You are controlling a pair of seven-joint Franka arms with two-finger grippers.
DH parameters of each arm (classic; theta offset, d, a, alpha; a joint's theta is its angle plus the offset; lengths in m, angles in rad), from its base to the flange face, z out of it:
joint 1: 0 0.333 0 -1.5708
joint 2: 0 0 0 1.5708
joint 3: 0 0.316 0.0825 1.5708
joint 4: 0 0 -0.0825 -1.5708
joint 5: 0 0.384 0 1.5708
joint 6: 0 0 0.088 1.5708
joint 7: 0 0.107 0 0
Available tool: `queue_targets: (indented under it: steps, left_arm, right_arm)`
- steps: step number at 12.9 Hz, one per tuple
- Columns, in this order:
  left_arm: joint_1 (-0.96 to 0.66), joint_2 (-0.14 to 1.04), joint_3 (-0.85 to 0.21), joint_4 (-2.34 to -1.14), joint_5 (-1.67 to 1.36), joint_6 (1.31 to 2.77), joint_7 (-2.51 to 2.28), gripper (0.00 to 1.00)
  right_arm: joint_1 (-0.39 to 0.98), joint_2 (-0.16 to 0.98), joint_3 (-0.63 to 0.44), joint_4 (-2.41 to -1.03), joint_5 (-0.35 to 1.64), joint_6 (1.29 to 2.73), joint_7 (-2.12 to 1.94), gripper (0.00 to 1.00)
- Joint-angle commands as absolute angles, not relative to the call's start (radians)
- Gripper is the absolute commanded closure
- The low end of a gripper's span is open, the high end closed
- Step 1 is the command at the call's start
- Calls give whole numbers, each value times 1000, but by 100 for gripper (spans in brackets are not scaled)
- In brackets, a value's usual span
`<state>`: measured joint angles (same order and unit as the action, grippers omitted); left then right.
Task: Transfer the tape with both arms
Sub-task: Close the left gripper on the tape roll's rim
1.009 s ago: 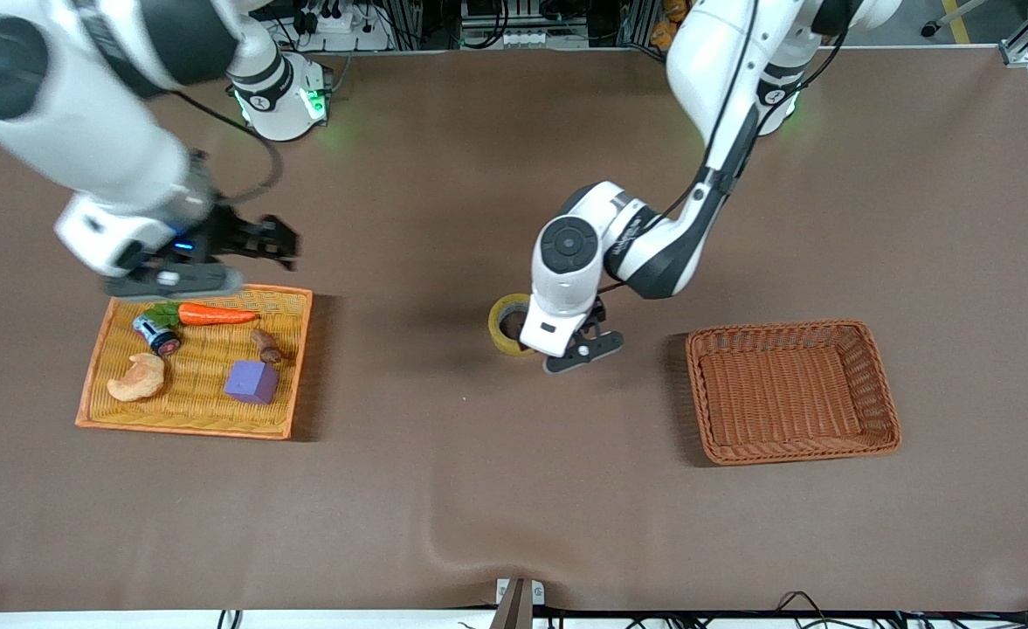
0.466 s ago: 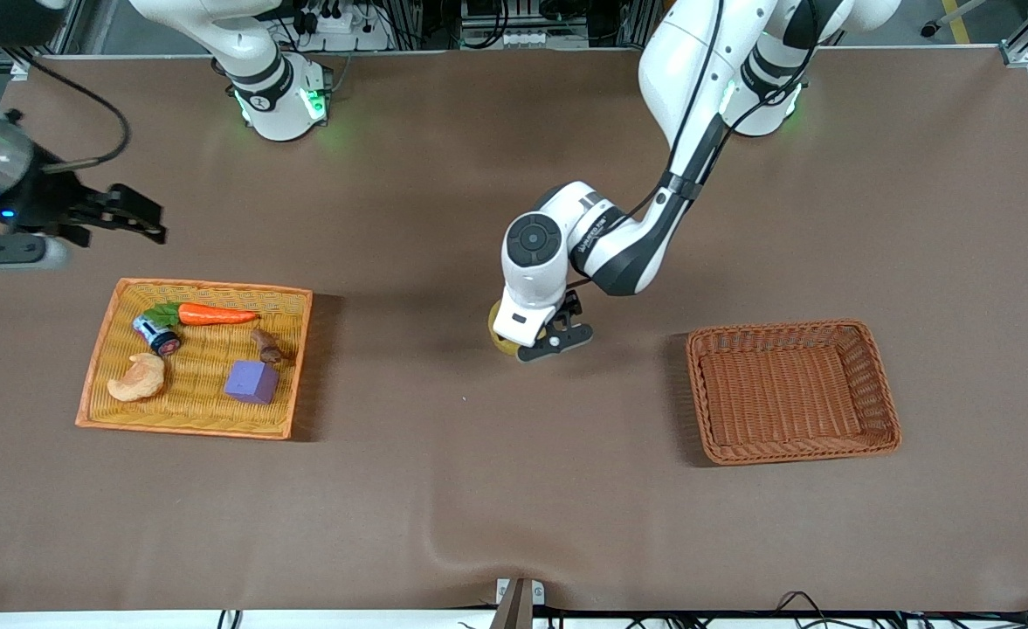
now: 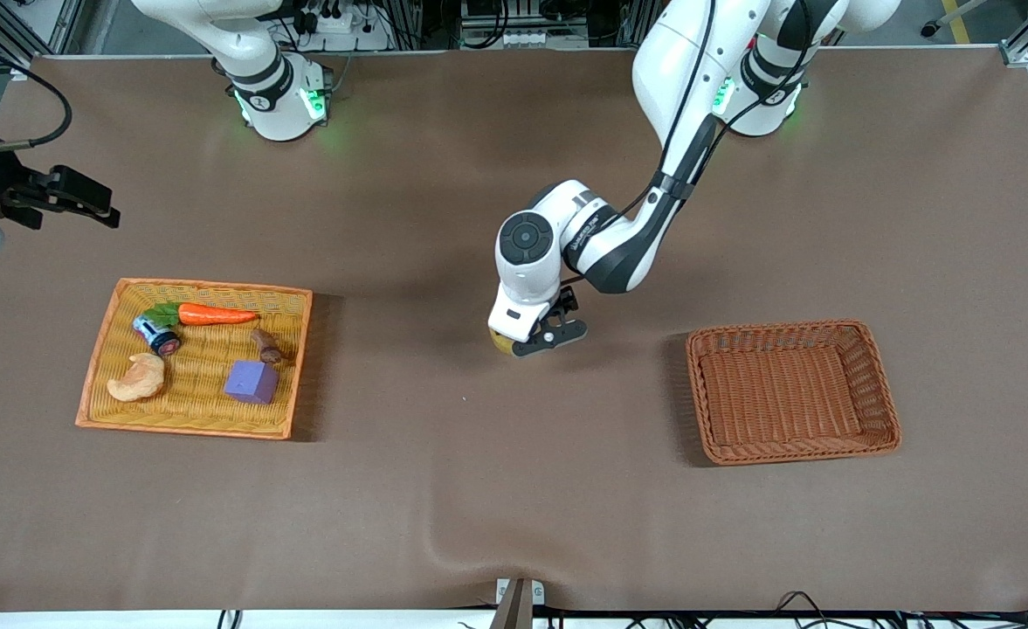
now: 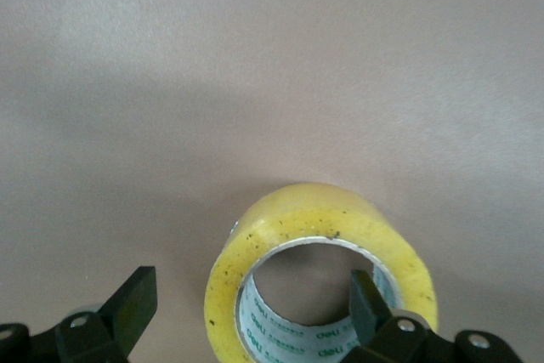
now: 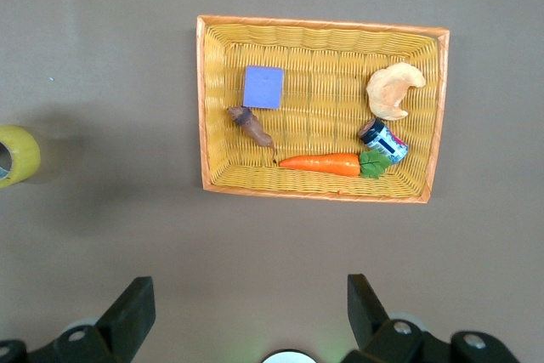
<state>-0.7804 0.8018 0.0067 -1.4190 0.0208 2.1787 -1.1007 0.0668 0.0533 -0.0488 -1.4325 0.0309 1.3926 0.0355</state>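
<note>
My left gripper (image 3: 538, 342) hangs wide open right over the tape (image 4: 319, 278) lying flat mid-table, one finger (image 4: 367, 299) above its hole, while my open right gripper (image 3: 86, 194) waits far off.

Tape (image 3: 502, 342) mostly hidden under left end effector (image 3: 538, 336).

The front view looks down from high across the tabletop (image 3: 514, 489), facing both arm bases. The left wrist view points straight down, close over the tape (image 4: 319, 278), which the front view shows mid-tabletop. The right wrist view looks down from higher on the yellow basket (image 5: 212, 108) and the tape's edge, shared with the front view.
</note>
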Motion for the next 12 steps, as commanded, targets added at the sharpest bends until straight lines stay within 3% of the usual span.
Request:
queue_targets:
  steps: [1,2,3,4,5,12]
  left_arm:
    - [-788,818,9,-1410,37,2171,-1131,0]
    - [-788,821,9,-1410,37,2171,-1134,0]
    - [-796,822,9,-1410,35,2171,-1166,17]
    - [-801,825,9,-1410,37,2171,-1219,94]
    - [-811,828,9,-1414,38,2171,-1236,100]
    - [-804,775,15,-1410,37,2128,-1249,100]
  right_arm:
    - [38,28,-55,-1439,37,1385,-4,0]
    - [22,29,-55,-1442,35,1390,-50,0]
    - [20,29,-57,-1443,22,1411,-76,0]
    - [18,29,-57,-1443,18,1443,-68,0]
    - [18,29,-58,-1445,15,1445,-66,0]
    - [-21,31,-40,-1445,17,1408,-40,0]
